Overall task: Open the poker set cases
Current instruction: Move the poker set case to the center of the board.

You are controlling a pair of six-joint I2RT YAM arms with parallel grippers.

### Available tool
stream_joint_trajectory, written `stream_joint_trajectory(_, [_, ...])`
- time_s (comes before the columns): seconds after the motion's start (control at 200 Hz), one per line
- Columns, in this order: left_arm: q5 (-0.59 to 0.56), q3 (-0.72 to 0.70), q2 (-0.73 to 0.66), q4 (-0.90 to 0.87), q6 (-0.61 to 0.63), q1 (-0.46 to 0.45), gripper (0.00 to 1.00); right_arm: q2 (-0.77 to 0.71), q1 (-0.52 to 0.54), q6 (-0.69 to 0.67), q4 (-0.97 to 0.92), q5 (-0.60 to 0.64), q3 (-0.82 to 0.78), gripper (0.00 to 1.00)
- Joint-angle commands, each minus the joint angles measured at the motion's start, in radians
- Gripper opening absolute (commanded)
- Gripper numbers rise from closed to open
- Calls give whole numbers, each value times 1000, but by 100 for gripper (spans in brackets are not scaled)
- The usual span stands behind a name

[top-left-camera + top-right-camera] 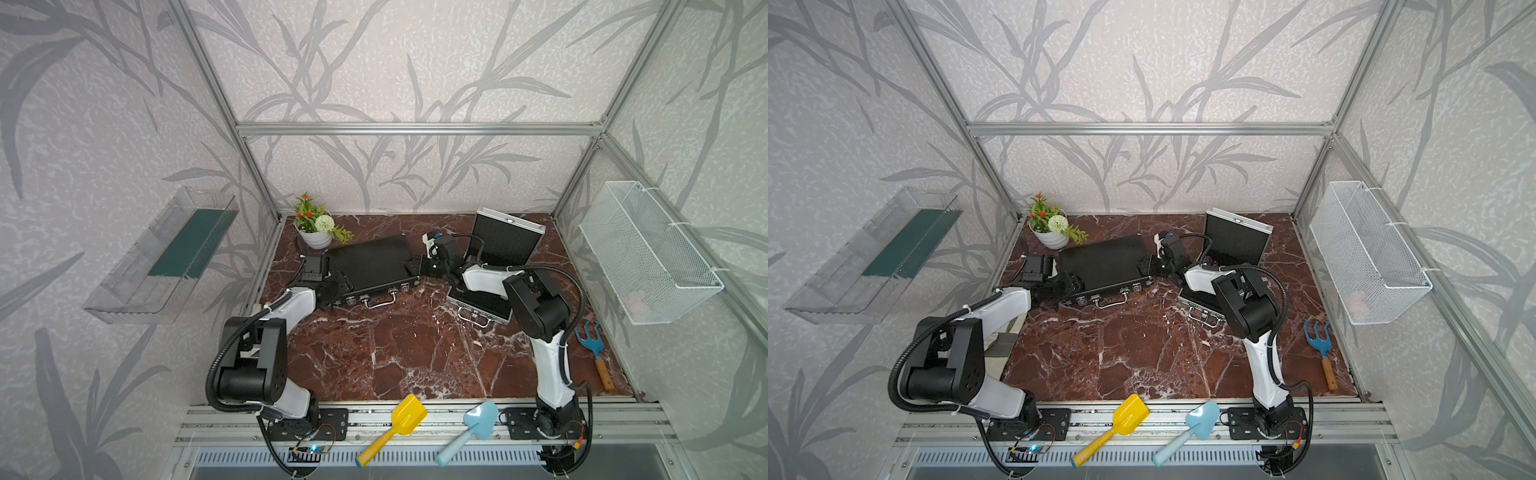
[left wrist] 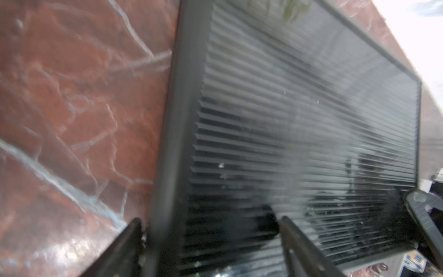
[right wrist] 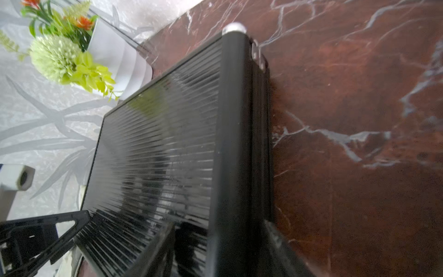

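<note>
The black case (image 1: 370, 262) lies shut toward the back of the bench (image 1: 395, 353), just beside a flower pot (image 1: 318, 239). The left jaws stand apart, astride its left end. The right jaws stand open astride the rim at its right end. The silver case (image 1: 505, 241) sits to its right, lid raised.

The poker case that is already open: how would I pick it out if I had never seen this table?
Find the red-brown marble tabletop and look to its far corner, on the side where the white wire basket hangs. There sits the small silver aluminium case, its lid raised to show black lining. Its neighbour, the larger ribbed black case, lies flat with its lid down.
</note>
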Motion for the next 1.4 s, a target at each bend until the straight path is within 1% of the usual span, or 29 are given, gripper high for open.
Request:
stream_joint_trajectory(0.0, [180, -20, 54, 112, -28, -18, 59, 24, 51, -10, -64, -122, 2, 48])
stream_joint_trajectory(0.045, [203, -26, 57, 124, -34, -20, 51, 29, 62, -12, -72, -137, 2, 48])
stream_joint_trajectory(0.09, [220, -39, 53, 142, -43, -26, 46, 30, 72, -8, -68, -151, -4, 46])
stream_joint_trajectory(0.185, [214, -70, 12, 163, -61, -61, 40, 18, 112, -6, -65, -179, -25, 44])
stream_joint_trajectory(0.295, [162, -85, -39, 144, -60, -131, 38, -10, 153, 0, -49, -201, -78, 44])
stream_joint_trajectory(0.32, [153, -88, -45, 143, -63, -144, 38, -16, 160, 34, -32, -207, -95, 44])
stream_joint_trajectory(0.385, [152, -110, -54, 159, -84, -161, 37, -34, 182, 44, -10, -218, -138, 43])
stream_joint_trajectory(0.485, [157, -159, -77, 194, -120, -179, 34, -76, 216, 28, -27, -212, -192, 42])
stream_joint_trajectory(0.58, [126, -208, -136, 181, -135, -212, 33, -125, 239, 50, 0, -207, -273, 39])
stream_joint_trajectory(0.745, [81, -320, -290, 145, -192, -239, 34, -206, 312, 47, -31, -187, -372, 39])
stream_joint_trajectory(0.9, [19, -393, -507, 6, -228, -249, 34, -266, 351, 41, -95, -205, -431, 38])
stream_joint_trajectory(0.95, [-20, -404, -584, -53, -237, -249, 38, -290, 364, 37, -114, -203, -451, 38])
stream_joint_trajectory(0.985, [-49, -408, -633, -89, -243, -249, 42, -304, 370, 34, -122, -200, -466, 39])
stream_joint_trajectory(1.06, [-106, -426, -712, -105, -260, -248, 50, -329, 367, 44, -124, -174, -504, 40])
stream_joint_trajectory(1.085, [-120, -428, -726, -110, -262, -248, 53, -338, 363, 50, -117, -168, -518, 40])
stream_joint_trajectory(1.12, [-125, -429, -729, -113, -263, -246, 55, -350, 360, 56, -109, -173, -529, 39])
stream_joint_trajectory(1.185, [-128, -413, -691, -119, -246, -245, 57, -374, 360, 49, -123, -178, -534, 39])
stream_joint_trajectory(1.23, [-125, -393, -646, -123, -233, -244, 57, -386, 358, 45, -138, -170, -536, 43])
stream_joint_trajectory(1.25, [-125, -383, -619, -127, -227, -245, 57, -391, 356, 45, -140, -163, -541, 46])
stream_joint_trajectory(1.265, [-125, -372, -603, -134, -224, -245, 57, -395, 352, 46, -139, -158, -546, 50])
stream_joint_trajectory(1.29, [-128, -355, -577, -146, -217, -245, 57, -405, 344, 53, -137, -152, -555, 58])
stream_joint_trajectory(1.32, [-130, -326, -551, -173, -205, -243, 57, -421, 334, 67, -120, -143, -572, 73])
stream_joint_trajectory(1.33, [-130, -314, -543, -184, -198, -243, 57, -427, 329, 71, -109, -140, -582, 76])
stream_joint_trajectory(1.355, [-138, -287, -527, -212, -182, -244, 57, -432, 319, 86, -84, -135, -601, 81])
stream_joint_trajectory(1.395, [-155, -255, -512, -245, -172, -245, 57, -487, 305, 101, -57, -126, -627, 86])
